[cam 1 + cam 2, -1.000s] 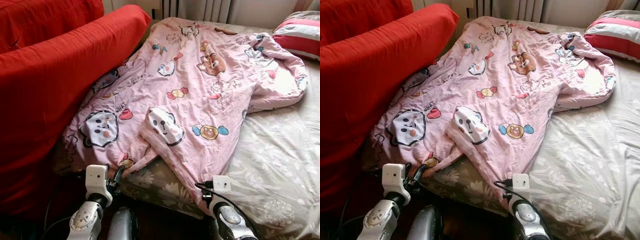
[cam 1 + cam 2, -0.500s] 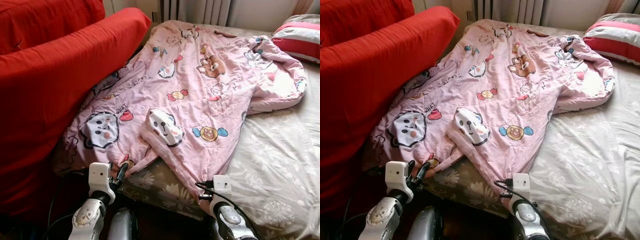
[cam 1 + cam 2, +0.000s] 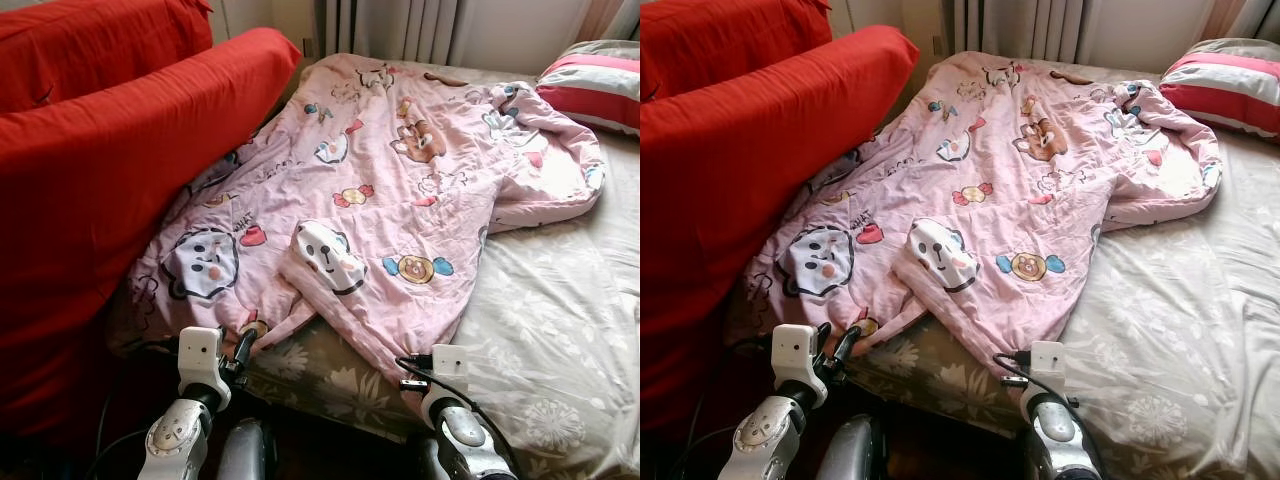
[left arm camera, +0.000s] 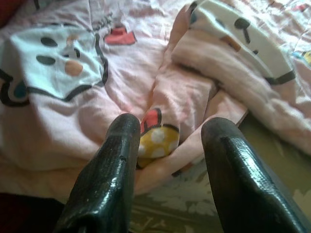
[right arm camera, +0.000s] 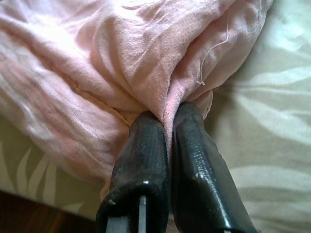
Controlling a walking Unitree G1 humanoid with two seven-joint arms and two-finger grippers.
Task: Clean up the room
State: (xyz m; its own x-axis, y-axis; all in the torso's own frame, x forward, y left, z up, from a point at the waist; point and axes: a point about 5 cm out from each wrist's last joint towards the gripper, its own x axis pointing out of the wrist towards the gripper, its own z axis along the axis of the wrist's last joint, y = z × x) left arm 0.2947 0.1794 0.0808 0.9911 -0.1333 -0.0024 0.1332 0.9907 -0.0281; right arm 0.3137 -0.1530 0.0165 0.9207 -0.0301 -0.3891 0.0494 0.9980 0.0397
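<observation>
A bed (image 3: pixel 560 330) with a pale floral sheet is seen ahead, flanked on the robot's left by a large red sofa cushion (image 3: pixel 100 180). A pink cartoon-print quilt (image 3: pixel 400 170) is spread crookedly over the bed, its long axis running from the near foot edge away toward the striped pillow (image 3: pixel 595 85) at the far right. Its near corners are bunched and partly folded back at the foot edge.

The right gripper (image 5: pixel 167 141) is pressed closed on the quilt's near right corner, a fold of pink cloth being pinched between the jaws. The left gripper (image 4: pixel 165 145) is held with its jaws apart and empty, just short of the near left corner, where a mushroom print (image 4: pixel 155 138) lies directly between and beyond the fingertips.

The quilt thus lies ahead of both jaws, with one corner secured and the other uncaught. It is judged that a short forward reach by the left arm is called for, so that the left corner can be clamped before the quilt is pulled straight.
</observation>
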